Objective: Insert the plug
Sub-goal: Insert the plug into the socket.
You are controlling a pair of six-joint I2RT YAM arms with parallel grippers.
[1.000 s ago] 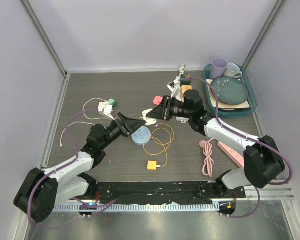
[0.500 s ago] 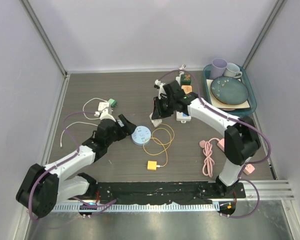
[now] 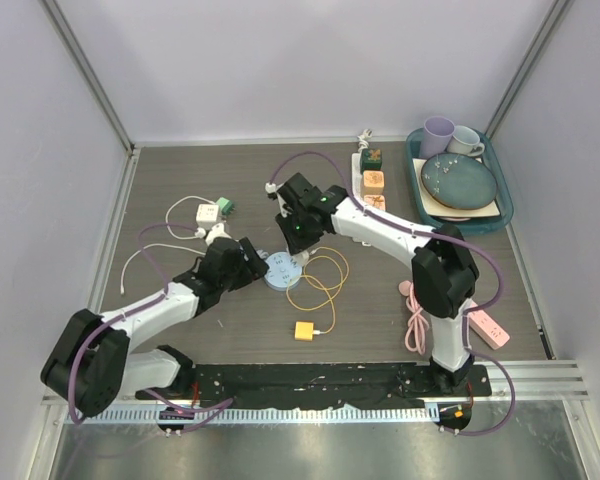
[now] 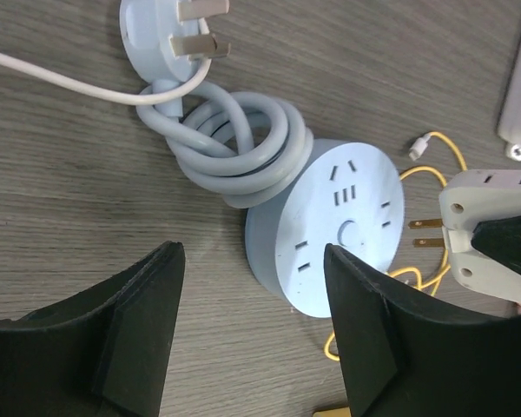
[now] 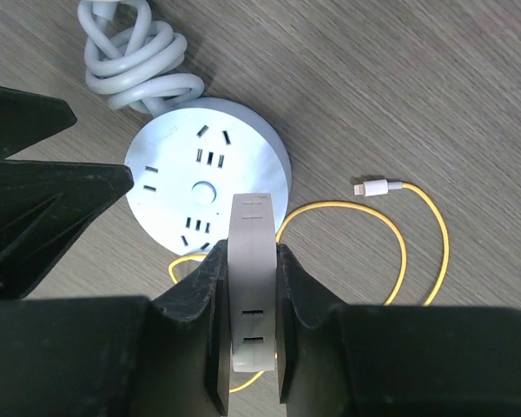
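We begin with the bench (image 3: 180, 180), which carries all parts. The tray (image 3: 465, 227) of crockery at its 2 o'clock corner plays no part in this procedure.

The round socket block (image 3: 283, 271) lies flat near the bench centre, face up, with its grey cord (image 4: 234, 148) coiled at its 11 o'clock side in the left wrist view.

The left claw (image 4: 252, 256) sits at the block's 9 o'clock side in the top view. Its jaws stand well apart and hold nothing. We cannot tell whether either finger touches the block.

The right claw (image 5: 250, 252) comes in from the block's 1 o'clock side. Its jaws are closed on the white plug (image 5: 253, 287), one finger on each flat side.

The plug hangs over the block's rim nearest the right wrist camera. In the left wrist view its two flat prongs (image 4: 425, 234) show bare beside the block's 3 o'clock edge, outside every slot.

We judge the step in hand to be alignment: the plug is carried to the block but not seated.

The next move calls for:
1. Shifting the plug over a two-slot outlet on the face.
2. Turning the prongs square to those slots.
3. Pressing straight in, with the left claw steadying the block, since it looks light enough to slide.

The loose yellow cable (image 5: 391, 226) at the block's 4 o'clock side should be kept out from under the plug.
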